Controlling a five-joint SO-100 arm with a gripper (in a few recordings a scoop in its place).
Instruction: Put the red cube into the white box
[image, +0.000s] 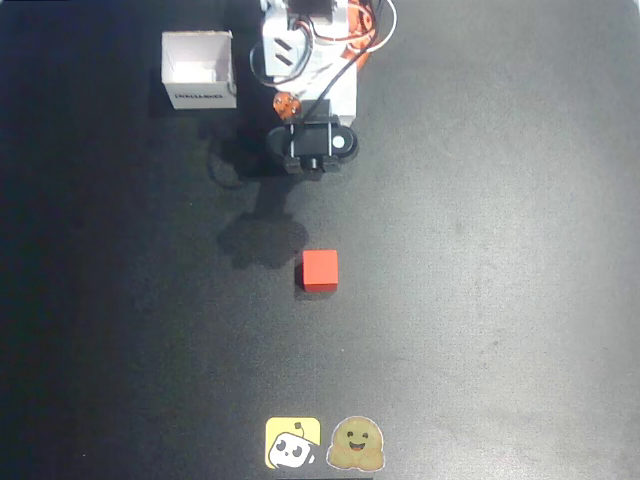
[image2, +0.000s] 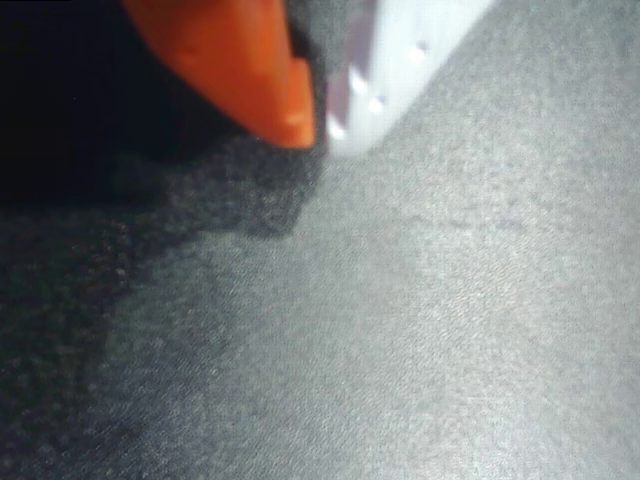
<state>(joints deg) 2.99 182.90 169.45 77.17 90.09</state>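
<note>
The red cube lies alone on the dark table near the middle of the overhead view. The white box stands open-topped at the upper left, with dark print on its near wall. The arm is folded at the top centre, its black wrist part well above the cube and to the right of the box. In the wrist view my gripper hangs over bare table, its orange finger and white finger meeting at the tips with nothing between them.
The arm's white base with its cables sits right of the box. Two stickers, a yellow one and a tan one, lie at the table's bottom edge. Dark matte surface spreads on all sides of the cube.
</note>
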